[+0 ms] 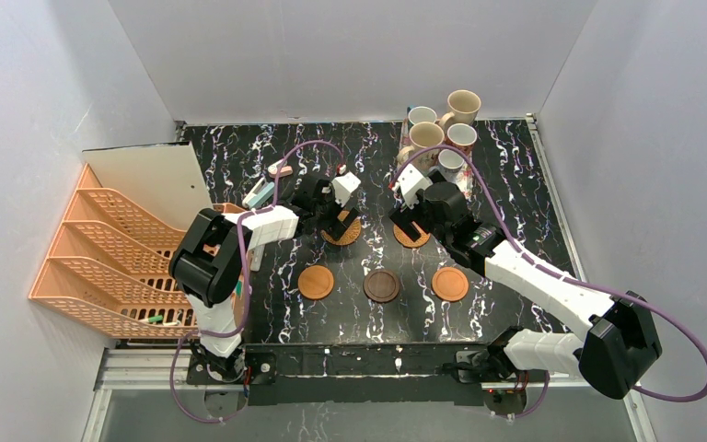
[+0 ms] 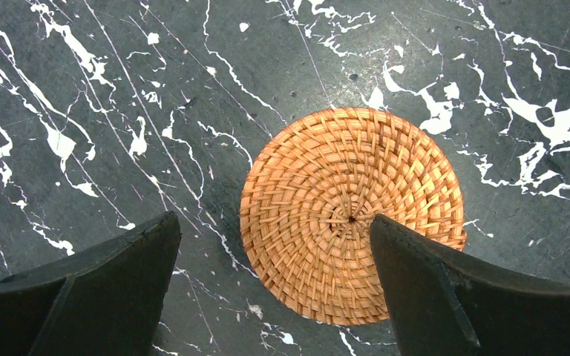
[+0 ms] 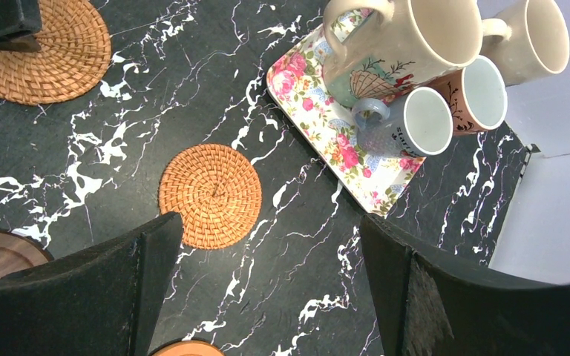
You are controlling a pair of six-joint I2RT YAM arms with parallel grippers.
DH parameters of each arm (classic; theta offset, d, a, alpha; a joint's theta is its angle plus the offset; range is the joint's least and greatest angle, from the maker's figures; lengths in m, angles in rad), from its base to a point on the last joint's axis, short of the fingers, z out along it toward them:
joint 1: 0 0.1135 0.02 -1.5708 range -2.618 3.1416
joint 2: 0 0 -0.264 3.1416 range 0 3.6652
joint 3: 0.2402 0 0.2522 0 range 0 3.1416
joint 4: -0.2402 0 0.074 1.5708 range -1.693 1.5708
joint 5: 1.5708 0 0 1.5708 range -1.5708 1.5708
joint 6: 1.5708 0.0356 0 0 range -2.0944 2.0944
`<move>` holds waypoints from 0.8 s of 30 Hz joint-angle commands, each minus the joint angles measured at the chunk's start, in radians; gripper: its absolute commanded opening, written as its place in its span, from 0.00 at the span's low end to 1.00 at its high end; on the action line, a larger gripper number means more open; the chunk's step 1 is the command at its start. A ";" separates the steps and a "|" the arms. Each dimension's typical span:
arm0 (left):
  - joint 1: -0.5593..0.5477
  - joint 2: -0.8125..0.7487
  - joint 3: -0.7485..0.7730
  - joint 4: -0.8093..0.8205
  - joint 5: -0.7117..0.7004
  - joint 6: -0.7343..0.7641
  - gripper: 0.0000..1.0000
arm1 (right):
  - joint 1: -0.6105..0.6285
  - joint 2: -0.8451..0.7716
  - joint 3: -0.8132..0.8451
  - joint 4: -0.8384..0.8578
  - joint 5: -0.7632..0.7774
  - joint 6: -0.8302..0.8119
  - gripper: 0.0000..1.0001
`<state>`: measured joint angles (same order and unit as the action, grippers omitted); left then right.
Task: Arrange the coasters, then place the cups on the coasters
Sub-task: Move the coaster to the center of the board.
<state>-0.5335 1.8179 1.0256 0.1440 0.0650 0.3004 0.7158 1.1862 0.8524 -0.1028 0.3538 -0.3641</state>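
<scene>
Marble-patterned black tabletop point(image 1: 534, 184), veined in white, runs to grey walls at the back and on both sides, with the arm bases along the near edge. Bare marble shows between the two rows of coasters, between each coaster and its neighbour, and in a strip before the near edge. An orange perforated plastic file rack point(image 1: 110, 258) takes up the left edge.

At the back right, the rectangular pink floral tray point(image 3: 326, 133) holds the ceramic mugs point(image 1: 426, 136), upright and crowded together. A large beige patterned mug point(image 3: 408, 44), a small reddish-brown mug point(image 3: 475, 93) and a small blue-handled mug point(image 3: 415, 122) stand just beside one another. A second beige mug point(image 3: 527, 37) stands on the far side; whether it sits on the tray I cannot tell. No mug is on a coaster yet.

Five flat round discs lie on the marble, all apart. In the back row are the left woven orange rattan coaster point(image 2: 341, 215), with a spiral weave, and the right woven orange rattan coaster point(image 3: 210, 195). The front row has a smooth orange-brown disc point(image 1: 316, 282), a dark brown disc point(image 1: 381, 285) and another smooth orange-brown disc point(image 1: 450, 284).

The left gripper point(image 2: 273, 222) hangs over the left woven coaster, its black fingers spread wide with nothing between them. The right gripper point(image 3: 271, 222) is likewise wide and empty, above the marble between the right woven coaster and the tray.
</scene>
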 commanded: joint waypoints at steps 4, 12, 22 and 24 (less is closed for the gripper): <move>-0.012 -0.011 -0.006 -0.089 0.054 0.003 0.98 | 0.005 -0.007 -0.007 0.023 -0.004 0.013 0.98; -0.017 -0.026 -0.015 -0.080 0.050 0.003 0.98 | 0.005 -0.004 -0.006 0.024 -0.003 0.012 0.98; -0.017 -0.024 -0.007 -0.047 0.011 -0.020 0.98 | 0.006 -0.002 -0.006 0.025 -0.001 0.011 0.98; -0.017 -0.021 -0.004 -0.047 0.018 -0.023 0.98 | 0.006 -0.002 -0.006 0.026 -0.001 0.011 0.98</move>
<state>-0.5407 1.8175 1.0260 0.1364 0.0864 0.2848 0.7158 1.1862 0.8524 -0.1036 0.3527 -0.3641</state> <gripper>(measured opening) 0.981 0.983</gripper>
